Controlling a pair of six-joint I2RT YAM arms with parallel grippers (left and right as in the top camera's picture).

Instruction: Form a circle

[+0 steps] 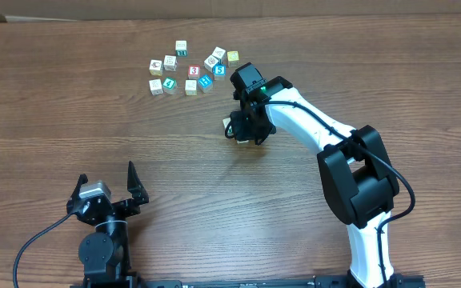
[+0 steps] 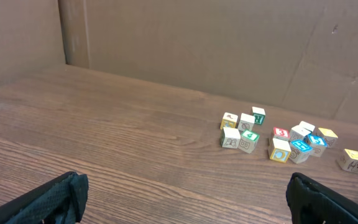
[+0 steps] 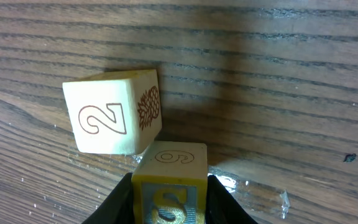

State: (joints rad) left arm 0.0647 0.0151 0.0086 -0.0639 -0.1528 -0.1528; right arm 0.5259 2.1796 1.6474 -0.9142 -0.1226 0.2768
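My right gripper (image 1: 245, 132) is shut on a yellow cube (image 3: 169, 186) with an S on its near face and a 6 on top, held low over the table. In the right wrist view the gripper (image 3: 169, 202) has a black finger on each side of the cube. A white cube (image 3: 110, 115) marked 2 lies tilted just beyond it, their corners touching or nearly so; it shows in the overhead view (image 1: 229, 124) left of the gripper. No circle shows in any view. My left gripper (image 1: 108, 178) is open and empty near the front left, fingers (image 2: 61, 196) wide apart.
Several small picture and letter cubes (image 1: 190, 68) lie in a loose scatter at the back of the wooden table (image 1: 94, 128), also seen in the left wrist view (image 2: 272, 137). A brown cardboard wall (image 2: 197, 43) stands behind the table.
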